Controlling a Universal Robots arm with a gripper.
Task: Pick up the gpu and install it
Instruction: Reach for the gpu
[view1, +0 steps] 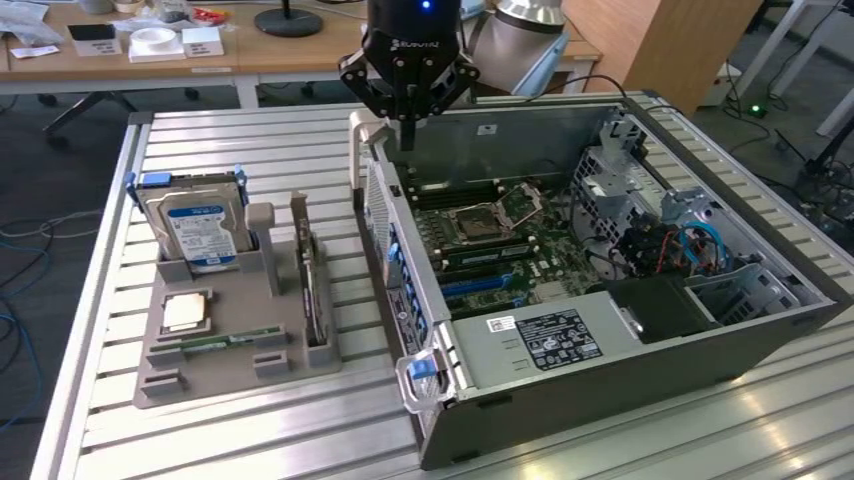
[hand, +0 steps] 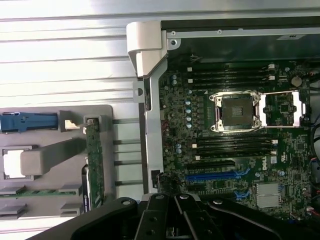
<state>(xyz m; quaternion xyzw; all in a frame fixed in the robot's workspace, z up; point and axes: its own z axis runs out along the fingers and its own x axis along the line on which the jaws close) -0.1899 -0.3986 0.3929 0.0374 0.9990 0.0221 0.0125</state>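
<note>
Green-edged, the gpu (view1: 315, 300) stands in the grey holder (view1: 240, 372) on the desk (view1: 227, 150), at seven o'clock from the jaws. They hang together, empty, over the open case (view1: 601, 395).

Not much is legible from my station. In the exterior view, white brand lettering runs across the black body of the gripper (view1: 404, 138). I read it as Robotiq, though the letters are soft. In the wrist view, the motherboard (hand: 172, 107) bears a white Dell mark (hand: 272, 160) just to the right of the blue slots (hand: 215, 176). The power supply (view1: 587, 345) carries a black label (view1: 554, 338) with white print and symbols, and a small white sticker (view1: 501, 322) sits beside it. I can read neither. The hard drive (view1: 198, 235) has a blue-white label whose words I cannot make out.
</note>
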